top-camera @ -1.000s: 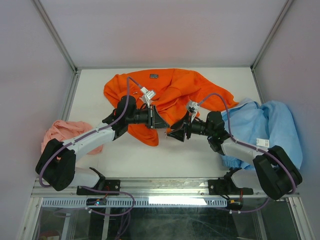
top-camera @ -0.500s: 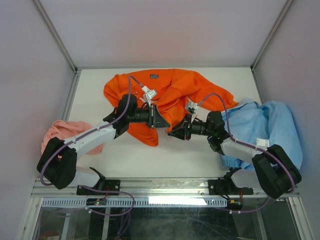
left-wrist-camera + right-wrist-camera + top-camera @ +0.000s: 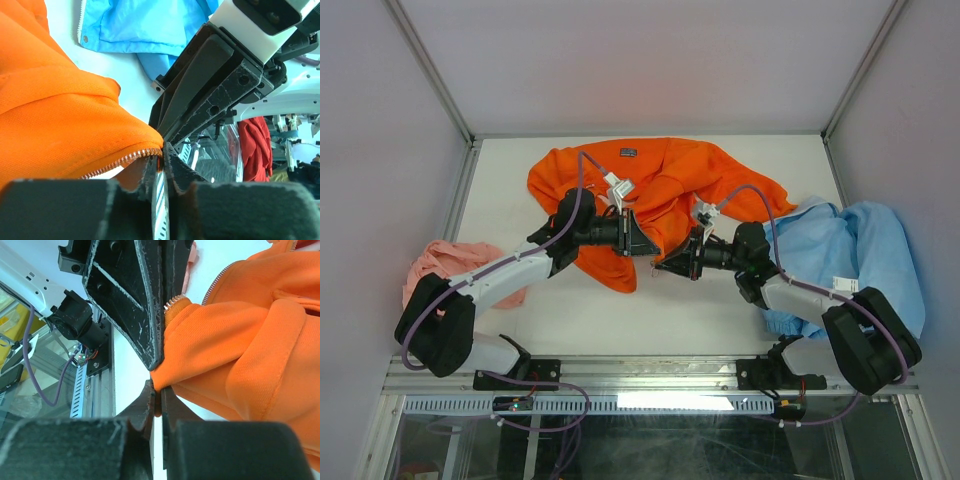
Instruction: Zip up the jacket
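At the far left a salmon-pink cloth [image 3: 445, 262] lies bunched, partly hidden by the left arm and well apart from the jacket [image 3: 680, 175]. The jacket is spread crumpled across the back middle of the table [image 3: 620, 310], with its dark label [image 3: 628, 152] toward the rear. The left gripper [image 3: 643, 244] is clamped on the jacket's near hem, right at the zipper teeth [image 3: 120, 161]. Just beside it the right gripper [image 3: 667, 266], fingers pinched together on the neighbouring orange edge, crowds the left wrist view. At the right a light blue garment [image 3: 870, 250] lies under the right arm, meeting the jacket's sleeve.
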`<state>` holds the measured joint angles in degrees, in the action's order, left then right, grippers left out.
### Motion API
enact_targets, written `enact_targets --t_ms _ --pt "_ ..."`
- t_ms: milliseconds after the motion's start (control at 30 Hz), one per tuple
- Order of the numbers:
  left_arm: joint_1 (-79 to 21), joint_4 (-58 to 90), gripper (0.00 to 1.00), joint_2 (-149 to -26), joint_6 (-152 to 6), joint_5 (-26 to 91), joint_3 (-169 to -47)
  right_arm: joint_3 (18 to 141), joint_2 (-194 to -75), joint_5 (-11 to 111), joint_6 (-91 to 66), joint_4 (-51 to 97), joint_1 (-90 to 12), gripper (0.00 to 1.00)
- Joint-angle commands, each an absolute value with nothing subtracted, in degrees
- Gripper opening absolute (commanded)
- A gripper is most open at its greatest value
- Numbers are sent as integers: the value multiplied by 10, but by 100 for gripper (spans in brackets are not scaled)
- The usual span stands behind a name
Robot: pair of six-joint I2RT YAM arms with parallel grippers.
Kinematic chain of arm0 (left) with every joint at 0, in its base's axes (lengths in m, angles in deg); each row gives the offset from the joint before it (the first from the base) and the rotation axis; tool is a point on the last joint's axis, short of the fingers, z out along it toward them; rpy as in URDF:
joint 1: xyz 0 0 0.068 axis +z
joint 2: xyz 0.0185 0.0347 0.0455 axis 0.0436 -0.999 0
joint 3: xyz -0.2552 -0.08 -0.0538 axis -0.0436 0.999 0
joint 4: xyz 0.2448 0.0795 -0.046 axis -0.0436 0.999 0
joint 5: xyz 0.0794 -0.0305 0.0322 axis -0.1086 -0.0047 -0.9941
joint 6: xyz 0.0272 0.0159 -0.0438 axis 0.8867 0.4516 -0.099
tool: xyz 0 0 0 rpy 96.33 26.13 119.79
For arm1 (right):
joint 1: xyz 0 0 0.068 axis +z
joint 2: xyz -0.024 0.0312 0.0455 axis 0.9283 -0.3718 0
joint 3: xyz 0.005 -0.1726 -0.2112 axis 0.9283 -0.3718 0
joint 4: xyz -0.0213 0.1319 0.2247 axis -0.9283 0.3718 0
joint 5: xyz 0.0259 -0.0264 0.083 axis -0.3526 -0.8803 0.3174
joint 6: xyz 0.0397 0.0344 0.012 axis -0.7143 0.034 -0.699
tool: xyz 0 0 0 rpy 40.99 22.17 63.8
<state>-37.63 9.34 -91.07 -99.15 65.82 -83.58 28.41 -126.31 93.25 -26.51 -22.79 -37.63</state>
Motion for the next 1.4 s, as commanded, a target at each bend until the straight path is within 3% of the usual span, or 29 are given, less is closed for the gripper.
enact_targets --t_ms 0,100,367,600,800,1067,1367 --pt "-375 95 17 -883 -983 635 -853 284 -1260 948 -309 -324 -383 0" --pt "-375 97 30 -849 -992 597 -829 268 -1258 933 -352 -368 -394 0" --pt "-375 163 49 -755 -1000 481 -772 259 -1263 897 -389 -375 -397 0" --pt "-404 312 54 -759 -986 355 -755 233 -1266 858 -375 -344 -408 0" --pt "-496 406 54 -855 -976 198 -827 216 -1267 849 -368 -347 -414 0" --pt "-506 444 49 -984 -952 144 -907 196 -1258 840 -354 -342 -427 0" --pt "-510 491 48 -1084 -953 125 -944 184 -1242 842 -353 -348 -436 0"
